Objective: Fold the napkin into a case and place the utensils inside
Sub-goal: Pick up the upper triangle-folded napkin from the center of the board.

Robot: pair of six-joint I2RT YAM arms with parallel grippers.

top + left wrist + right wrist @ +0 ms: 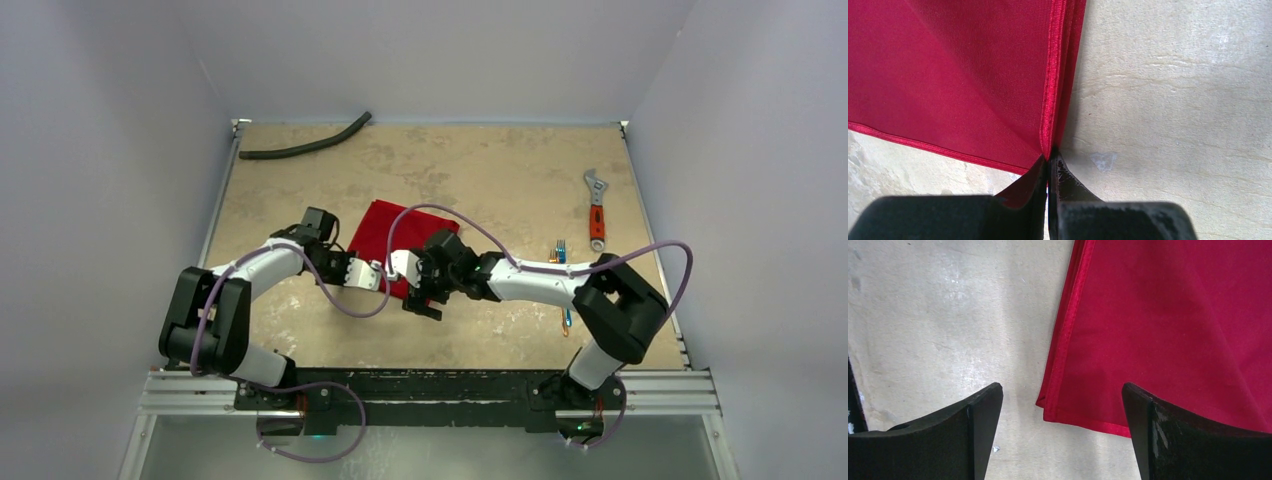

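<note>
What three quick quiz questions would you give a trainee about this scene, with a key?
1. True or false: the left hand is shut on a corner of the napkin.
2. The right hand is: A) open, B) shut on the napkin, C) shut and empty.
3. Which side of the table holds the utensils, the robot's left or right?
Key: 1 true; 2 A; 3 right.

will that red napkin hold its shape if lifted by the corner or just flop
Probably flop: the napkin is thin cloth, creasing toward the corner pinched in the left gripper. Its stacked layers look loose, so the fold may fall open. The slight sheen suggests it could slide easily.
</note>
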